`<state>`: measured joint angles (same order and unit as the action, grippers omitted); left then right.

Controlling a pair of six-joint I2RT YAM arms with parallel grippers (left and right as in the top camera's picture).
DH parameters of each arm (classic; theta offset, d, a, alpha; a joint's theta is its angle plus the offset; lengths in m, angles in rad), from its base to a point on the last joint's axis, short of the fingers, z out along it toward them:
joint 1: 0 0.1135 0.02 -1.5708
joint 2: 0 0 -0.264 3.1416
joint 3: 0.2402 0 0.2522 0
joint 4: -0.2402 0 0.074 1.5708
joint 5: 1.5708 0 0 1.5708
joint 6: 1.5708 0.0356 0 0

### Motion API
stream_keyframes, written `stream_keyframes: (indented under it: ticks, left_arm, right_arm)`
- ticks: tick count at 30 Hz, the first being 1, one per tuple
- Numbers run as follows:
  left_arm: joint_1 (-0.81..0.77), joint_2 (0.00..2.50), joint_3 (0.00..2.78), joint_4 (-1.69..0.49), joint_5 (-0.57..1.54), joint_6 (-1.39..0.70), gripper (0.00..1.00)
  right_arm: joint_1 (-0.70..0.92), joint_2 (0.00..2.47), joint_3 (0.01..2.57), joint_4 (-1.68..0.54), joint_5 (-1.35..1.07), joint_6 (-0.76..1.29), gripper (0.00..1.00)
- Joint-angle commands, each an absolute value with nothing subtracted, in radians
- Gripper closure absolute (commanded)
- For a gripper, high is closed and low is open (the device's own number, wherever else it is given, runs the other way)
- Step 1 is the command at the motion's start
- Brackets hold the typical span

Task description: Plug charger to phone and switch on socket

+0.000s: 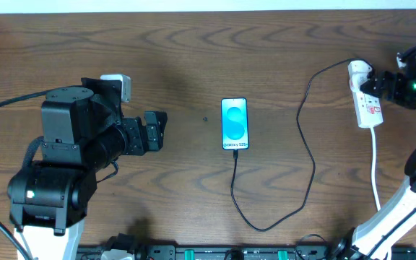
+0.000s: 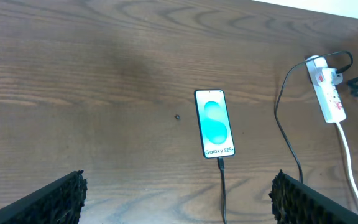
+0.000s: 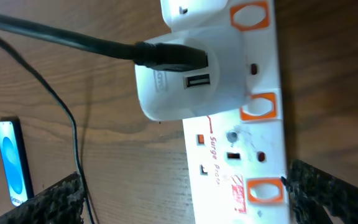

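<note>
One step is judged to be outstanding, the switching on of the socket [image 1: 367, 105], since the charger [image 3: 73, 40] is seen meeting the bottom edge of the phone [image 1: 235, 123] at the middle of the tabletop [image 1: 157, 65], while its white plug [image 3: 185, 81] is seated in the socket at the right side; the right end effector [image 3: 191, 196] is held over the strip with its fingers spread and nothing pinched; the left end effector [image 1: 156, 130] is likewise spread and empty, well apart from the phone; the orange switch [image 3: 258, 106] just beside the plug is best pressed squarely and gently with one fingertip, so that the strip is not slid and the cable is not tugged from the phone; whether that switch is already on cannot be told.
</note>
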<state>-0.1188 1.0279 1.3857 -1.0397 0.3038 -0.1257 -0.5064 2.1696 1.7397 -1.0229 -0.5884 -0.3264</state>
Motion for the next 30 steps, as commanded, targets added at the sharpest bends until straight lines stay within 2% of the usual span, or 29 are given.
stream_keyframes:
  ticks: [1, 30]
  left_arm:
    - [-0.116, 1.032, 1.390, -1.039, 0.294, -0.109, 0.05]
    - [-0.116, 1.032, 1.390, -1.039, 0.294, -0.109, 0.05]
  right_arm:
    - [-0.486, 2.197, 1.751, -1.015, -0.620, -0.345, 0.01]
    - [-0.445, 2.209, 1.717, -0.900, -0.583, -0.318, 0.01]
